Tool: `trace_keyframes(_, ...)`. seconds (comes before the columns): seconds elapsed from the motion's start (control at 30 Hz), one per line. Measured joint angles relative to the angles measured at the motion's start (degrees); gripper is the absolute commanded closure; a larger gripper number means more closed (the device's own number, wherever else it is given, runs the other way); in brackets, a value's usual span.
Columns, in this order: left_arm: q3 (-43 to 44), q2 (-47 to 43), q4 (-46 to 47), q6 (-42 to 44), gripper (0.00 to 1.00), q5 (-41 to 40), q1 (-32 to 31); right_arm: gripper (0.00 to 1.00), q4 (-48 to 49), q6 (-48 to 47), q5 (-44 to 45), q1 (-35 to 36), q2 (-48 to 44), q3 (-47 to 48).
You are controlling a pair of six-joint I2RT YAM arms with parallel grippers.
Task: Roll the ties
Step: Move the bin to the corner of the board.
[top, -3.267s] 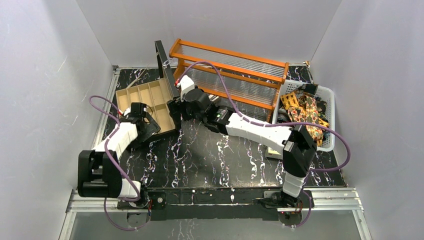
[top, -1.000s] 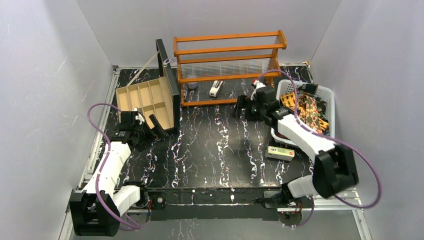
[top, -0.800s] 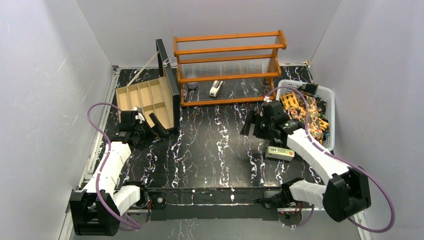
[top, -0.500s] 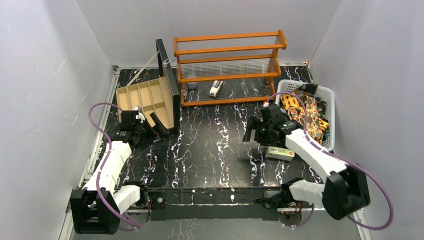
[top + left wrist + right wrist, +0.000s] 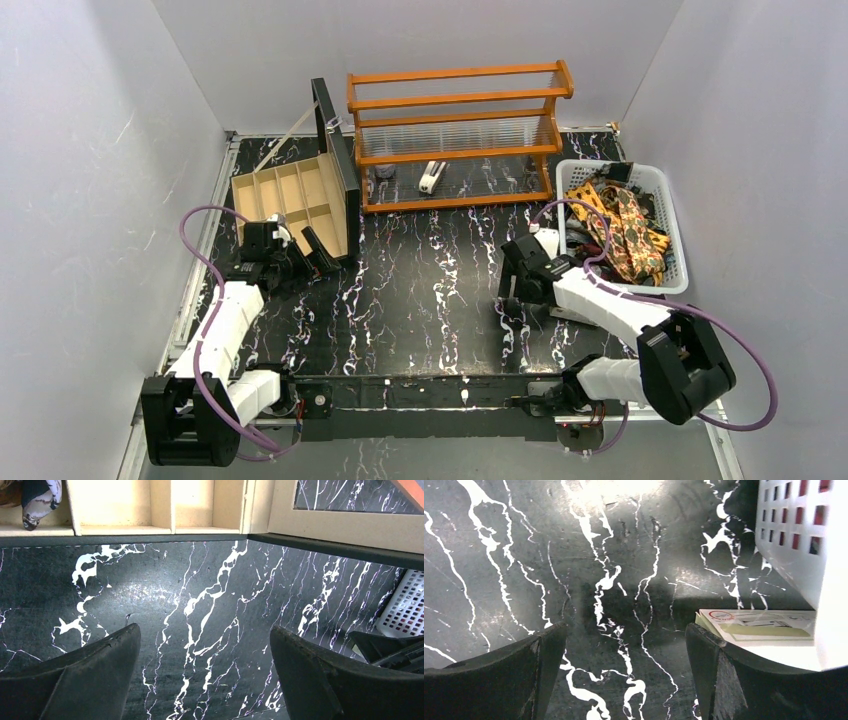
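Along the right edge of the black marbled desk (image 5: 420, 300), a tangle of ties (image 5: 625, 225), brown-red and gold, lies heaped in one white basket (image 5: 585, 164); the heap is too knotted to count them. The right claw (image 5: 625, 629) is held low over the desk just left of the basket, fingers spread wide and gripping nothing. One flat white-and-red box (image 5: 756, 626) lies beside it against the basket wall. The right arm (image 5: 610, 310) stretches past the basket's near-left corner. Toward the far left corner, the left claw (image 5: 204, 632), likewise wide open and empty, faces one tan divided box (image 5: 290, 200) with its black lid raised. A scrap of dark patterned fabric (image 5: 35, 497) sits in one compartment, too cropped to identify. One orange wooden rack (image 5: 455, 100) stands at the far edge, a small white-and-black item (image 5: 432, 177) and a smaller dark one (image 5: 385, 172) on its lowest shelf.
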Motion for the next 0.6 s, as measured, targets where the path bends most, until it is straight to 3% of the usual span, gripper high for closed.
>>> trace_keyframes(0.17, 0.0, 0.2, 0.0, 0.5, 0.02, 0.0, 0.0, 0.04, 1.7, -0.8, -1.4, -0.2, -3.3, -0.8)
trace_keyframes(0.33, 0.0, 0.2, -0.1, 1.0, 0.02, 0.0, 0.0, 0.02, 1.1, 4.2, -6.3, 0.7, -13.7, -0.6)
trace_keyframes(0.47, 0.0, 0.2, -0.4, 1.6, 0.02, 0.0, 0.0, 0.02, -9.4, 13.9, -1.7, 1.4, -22.0, 2.3)
trace_keyframes(0.6, 0.1, 0.2, -0.9, 2.3, 0.02, 0.0, 0.0, 0.01, -19.0, 20.3, 4.7, 0.3, -22.9, 4.9)
